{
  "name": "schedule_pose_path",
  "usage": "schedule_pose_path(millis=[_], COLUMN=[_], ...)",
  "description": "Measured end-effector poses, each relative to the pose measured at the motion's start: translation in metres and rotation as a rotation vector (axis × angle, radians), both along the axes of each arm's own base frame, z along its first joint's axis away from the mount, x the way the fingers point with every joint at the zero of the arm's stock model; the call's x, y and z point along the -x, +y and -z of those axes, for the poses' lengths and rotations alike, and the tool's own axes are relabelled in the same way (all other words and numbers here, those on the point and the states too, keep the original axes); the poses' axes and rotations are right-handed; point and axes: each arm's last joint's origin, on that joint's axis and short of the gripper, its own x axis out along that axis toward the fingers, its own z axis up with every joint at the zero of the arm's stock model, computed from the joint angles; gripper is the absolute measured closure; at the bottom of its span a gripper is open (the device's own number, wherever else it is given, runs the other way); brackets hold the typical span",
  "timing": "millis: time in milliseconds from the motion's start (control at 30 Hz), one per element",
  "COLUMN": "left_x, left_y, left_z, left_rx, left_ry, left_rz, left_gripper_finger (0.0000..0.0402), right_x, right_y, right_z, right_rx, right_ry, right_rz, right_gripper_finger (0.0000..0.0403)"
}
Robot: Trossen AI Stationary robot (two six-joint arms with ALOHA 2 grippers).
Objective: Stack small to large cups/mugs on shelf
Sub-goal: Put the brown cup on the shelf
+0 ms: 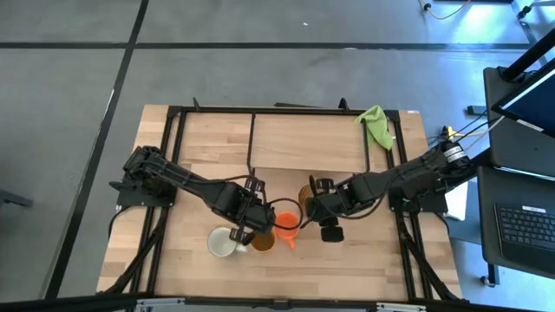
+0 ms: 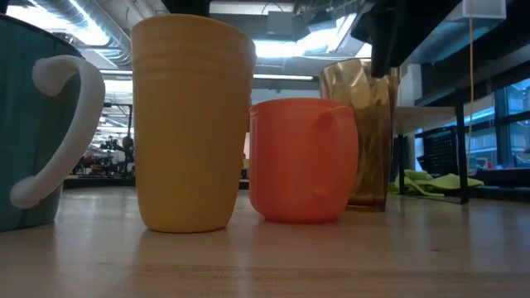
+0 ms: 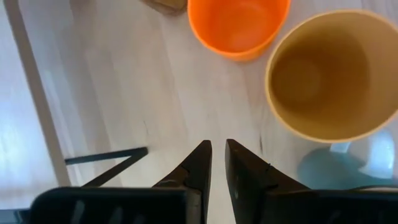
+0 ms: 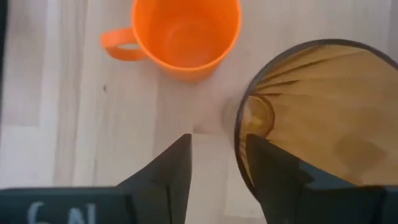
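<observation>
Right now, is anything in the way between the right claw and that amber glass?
Nothing visible does. The right gripper hangs at the rim of the amber tumbler, jaws apart, one finger just over its edge. The orange cup stands close by, but to one side, not between them.

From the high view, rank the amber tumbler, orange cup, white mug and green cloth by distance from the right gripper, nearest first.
Measured from the right gripper:
1. Amber tumbler, right beside the fingers.
2. Orange cup, just beyond, toward the table's middle.
3. White mug, farther over on the left arm's side.
4. Green cloth, at the table's far right corner.
</observation>
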Motion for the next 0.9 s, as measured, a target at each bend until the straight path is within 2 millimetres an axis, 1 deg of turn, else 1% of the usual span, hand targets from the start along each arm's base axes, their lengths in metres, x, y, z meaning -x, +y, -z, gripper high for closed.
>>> schedule_pose_path(millis=[167,233,333,433,633,700,800,900], left_x=[0.001,0.001,0.001,0.001,0.001,0.0,0.0,-0.001], left_y=[0.001,0.001,0.001,0.0,0.0,0.001,0.0,0.0], left_z=[0.0,0.0,0.0,0.0,0.0,0.0,0.0,0.0], left_rx=[-0.008,-0.005,0.003,0.009,0.012,0.004,0.006,0.01], left_ry=[0.008,0.006,0.0,-0.005,-0.015,-0.02,-0.027,-0.036], left_rz=[-0.005,-0.014,-0.042,-0.06,-0.08,-0.083,-0.087,-0.09], left_gripper_finger=[0.0356,0.0358,0.0363,0.0369,0.0376,0.0378,0.0378,0.0374], right_x=[-0.005,-0.006,-0.007,-0.006,-0.005,-0.005,-0.004,-0.002], right_y=[-0.007,-0.011,-0.016,-0.017,-0.017,-0.017,-0.014,-0.01], right_z=[0.005,0.006,0.006,0.007,0.007,0.007,0.007,0.002], right_rx=[0.03,0.075,0.124,0.13,0.132,0.129,0.126,0.105], right_ry=[0.021,0.018,0.011,0.026,0.034,0.033,0.03,0.02], right_rz=[-0.027,-0.019,0.007,0.009,0.014,0.03,0.04,0.074], right_gripper_finger=[0.025,0.025,0.0261,0.0293,0.0371,0.0388,0.0389,0.0372])
